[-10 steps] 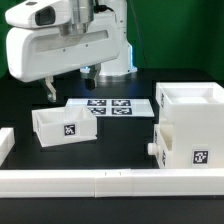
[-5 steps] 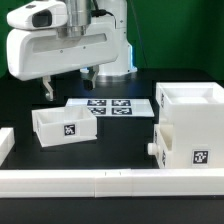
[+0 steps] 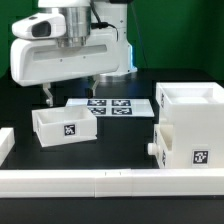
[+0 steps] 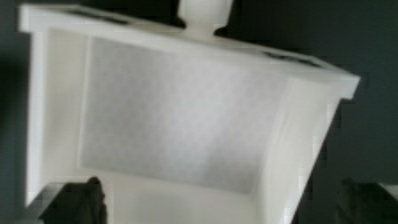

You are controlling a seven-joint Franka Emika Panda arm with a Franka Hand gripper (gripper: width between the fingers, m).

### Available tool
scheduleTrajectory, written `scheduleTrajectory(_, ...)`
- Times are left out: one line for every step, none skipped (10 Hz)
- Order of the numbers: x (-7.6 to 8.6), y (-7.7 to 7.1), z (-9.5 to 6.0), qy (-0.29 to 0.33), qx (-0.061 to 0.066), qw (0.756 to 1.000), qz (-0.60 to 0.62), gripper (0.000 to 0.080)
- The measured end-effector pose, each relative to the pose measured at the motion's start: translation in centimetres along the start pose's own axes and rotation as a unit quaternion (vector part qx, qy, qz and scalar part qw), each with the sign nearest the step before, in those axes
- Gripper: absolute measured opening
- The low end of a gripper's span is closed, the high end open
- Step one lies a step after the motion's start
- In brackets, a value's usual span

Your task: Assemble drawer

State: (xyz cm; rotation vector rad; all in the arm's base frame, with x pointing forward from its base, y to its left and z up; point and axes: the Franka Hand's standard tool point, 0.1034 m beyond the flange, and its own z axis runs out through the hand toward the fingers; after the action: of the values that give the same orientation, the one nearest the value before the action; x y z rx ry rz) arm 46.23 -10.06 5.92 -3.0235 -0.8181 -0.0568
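You had a black table top (image 3: 120,140) carrying everything. On the exterior view's left sat an open white tray (image 3: 60,123) with a square tag on its front wall. Just behind it and toward the middle lay the marker board (image 3: 110,106), flat, tags up; whether the two touched wasn't clear. On the exterior view's right stood the tall housing (image 3: 190,108), and in its lower part a second tray (image 3: 185,146), tag on its front and knob facing left. Low white rails (image 3: 100,181) ran along the near edge, with another short piece (image 3: 5,144) at the far left.
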Motion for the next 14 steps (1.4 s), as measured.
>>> scheduleTrajectory(0.0,0.1,0.0,0.0,-0.001,1.0,-0.001,0.0649)
scheduleTrajectory(0.0,0.1,0.0,0.0,0.0,1.0,-0.001,0.0649)
scheduleTrajectory(0.1,-0.1,0.0,0.001,0.0,1.0,0.012,0.0649)
scheduleTrajectory(0.5,-1.2,0.3,0.0,0.002,0.999,0.046,0.0649)
scheduleTrajectory(0.5,-1.8,1.1,0.003,0.002,0.998,0.067,0.0649)
scheduleTrajectory(0.3,-2.2,2.0,-0.002,0.009,0.997,0.078,0.0649)
scheduleTrajectory(0.4,-2.7,2.5,-0.005,0.011,0.997,0.08,0.0649)
scheduleTrajectory(0.3,-3.0,3.2,-0.005,0.013,0.997,0.079,0.0649)
scheduleTrajectory(0.2,-3.2,3.9,-0.004,0.013,0.997,0.078,0.0649)
scheduleTrajectory(0.0,-3.5,4.5,-0.005,0.015,0.997,0.078,0.0649)
scheduleTrajectory(-0.1,-3.6,4.9,-0.006,0.016,0.997,0.076,0.0649)
scheduleTrajectory(-0.4,-3.5,5.2,-0.005,0.015,0.997,0.07,0.0649)
scheduleTrajectory(-0.7,-3.4,5.3,-0.007,0.016,0.998,0.064,0.0636)
scheduleTrajectory(-1.0,-3.1,5.4,-0.007,0.015,0.998,0.058,0.0636)
